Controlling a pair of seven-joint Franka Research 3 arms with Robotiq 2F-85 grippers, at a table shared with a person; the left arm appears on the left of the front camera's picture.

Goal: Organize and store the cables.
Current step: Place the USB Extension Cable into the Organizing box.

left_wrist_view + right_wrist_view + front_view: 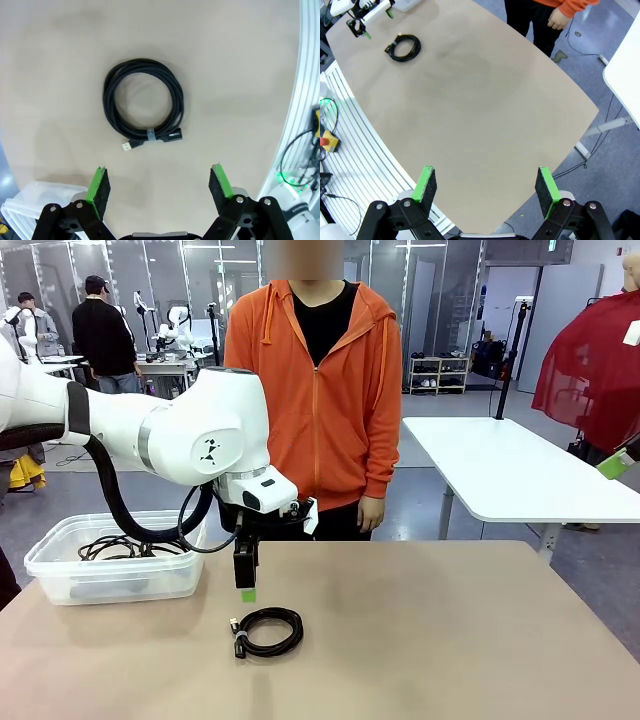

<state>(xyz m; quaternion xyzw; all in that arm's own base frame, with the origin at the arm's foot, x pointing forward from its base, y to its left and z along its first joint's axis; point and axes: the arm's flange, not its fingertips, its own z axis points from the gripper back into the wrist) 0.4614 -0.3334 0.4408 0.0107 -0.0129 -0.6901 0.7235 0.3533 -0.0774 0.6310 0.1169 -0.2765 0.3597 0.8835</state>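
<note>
Left gripper [159, 187] spread above coiled cable [143, 105], right gripper [486, 187] spread, no legible writing

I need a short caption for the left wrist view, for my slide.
Open left claw above a coiled black cable lying on the tan table.

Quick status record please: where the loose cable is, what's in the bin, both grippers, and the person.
loose cable: one coiled black cable flat on the table, plug ends at its left side
bin: clear plastic bin at the table's left, black cables inside
left gripper: open, above the table beside the coil, not touching
right gripper: open, holding nothing, high over the table
person: orange hoodie, standing at far side
</note>
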